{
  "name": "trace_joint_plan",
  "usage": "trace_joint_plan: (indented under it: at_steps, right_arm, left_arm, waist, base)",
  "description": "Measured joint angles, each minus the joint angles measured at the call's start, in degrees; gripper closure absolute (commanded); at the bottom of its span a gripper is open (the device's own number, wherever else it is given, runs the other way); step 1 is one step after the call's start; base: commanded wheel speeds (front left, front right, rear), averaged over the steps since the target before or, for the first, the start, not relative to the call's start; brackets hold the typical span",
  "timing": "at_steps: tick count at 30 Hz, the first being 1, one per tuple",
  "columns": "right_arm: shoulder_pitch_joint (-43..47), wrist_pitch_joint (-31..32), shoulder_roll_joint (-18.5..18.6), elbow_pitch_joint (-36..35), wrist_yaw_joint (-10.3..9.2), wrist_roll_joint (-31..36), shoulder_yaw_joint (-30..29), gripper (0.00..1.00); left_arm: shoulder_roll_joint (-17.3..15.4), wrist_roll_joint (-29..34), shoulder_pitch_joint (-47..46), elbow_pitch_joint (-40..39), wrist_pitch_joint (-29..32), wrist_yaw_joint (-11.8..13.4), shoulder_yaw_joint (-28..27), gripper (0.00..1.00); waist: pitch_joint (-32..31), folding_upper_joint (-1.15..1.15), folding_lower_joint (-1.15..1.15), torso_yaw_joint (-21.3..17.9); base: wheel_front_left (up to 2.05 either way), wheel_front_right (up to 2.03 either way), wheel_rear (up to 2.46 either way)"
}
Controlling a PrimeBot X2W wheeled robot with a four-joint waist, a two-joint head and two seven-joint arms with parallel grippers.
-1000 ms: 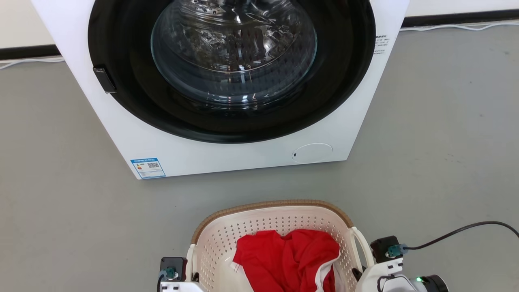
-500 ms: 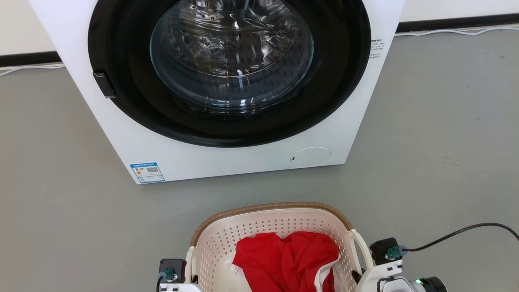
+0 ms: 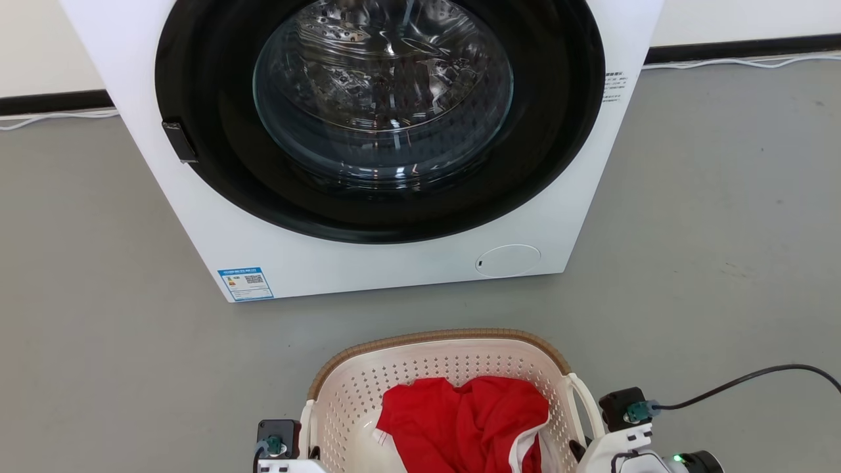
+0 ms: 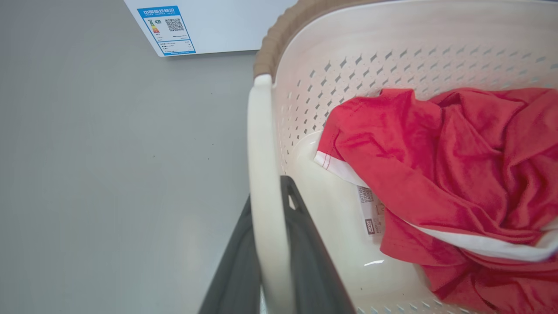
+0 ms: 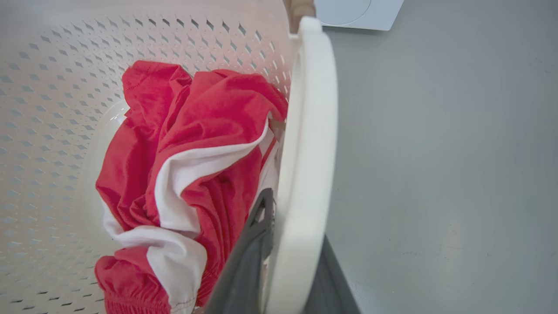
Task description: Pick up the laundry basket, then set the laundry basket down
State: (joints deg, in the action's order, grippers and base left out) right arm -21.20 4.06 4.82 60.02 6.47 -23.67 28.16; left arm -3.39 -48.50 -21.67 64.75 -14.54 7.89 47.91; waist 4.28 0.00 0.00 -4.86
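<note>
At the bottom centre of the head view sits the laundry basket [image 3: 435, 337], cream-white and perforated with a brown woven-look rim band; its near part runs off the lower edge. Whether its base touches the floor [image 3: 709, 230] cannot be told. The left end effector [image 4: 267, 196] is clamped on the basket's left loop handle [image 4: 260, 144], one dark finger on the inner side of the white bar and the other on the outer side. The right end effector [image 5: 296, 218] is clamped the same way on the right loop handle [image 5: 311, 109], its fingers pressed to either side of the bar. A crumpled red garment with white trim [image 3: 466, 420] lies in the basket, bunched toward the right wall. A black cable [image 3: 742, 377] curves off the right wrist to the right edge of the frame. Beyond a strip of bare grey floor, the washing machine [image 3: 368, 263] fills the upper middle of the frame, well apart from the basket, with a blue label [image 3: 245, 283] at its lower left corner and a round glass door [image 3: 384, 92]. Behind it a dark baseboard [image 3: 742, 49] runs along the wall.
</note>
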Motion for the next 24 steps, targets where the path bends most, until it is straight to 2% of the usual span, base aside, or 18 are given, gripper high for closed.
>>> trace_joint_plan:
  at_steps: [24]
  right_arm:
    - [0.40, 1.05, 0.00, -1.70, 0.00, 1.60, -1.62, 1.00]
  left_arm:
    - [-0.01, 0.12, 0.00, -0.01, 0.00, 0.01, -0.89, 1.00]
  waist:
    - [0.60, 0.00, 0.00, 0.25]
  base:
    - [0.00, 0.00, 0.00]
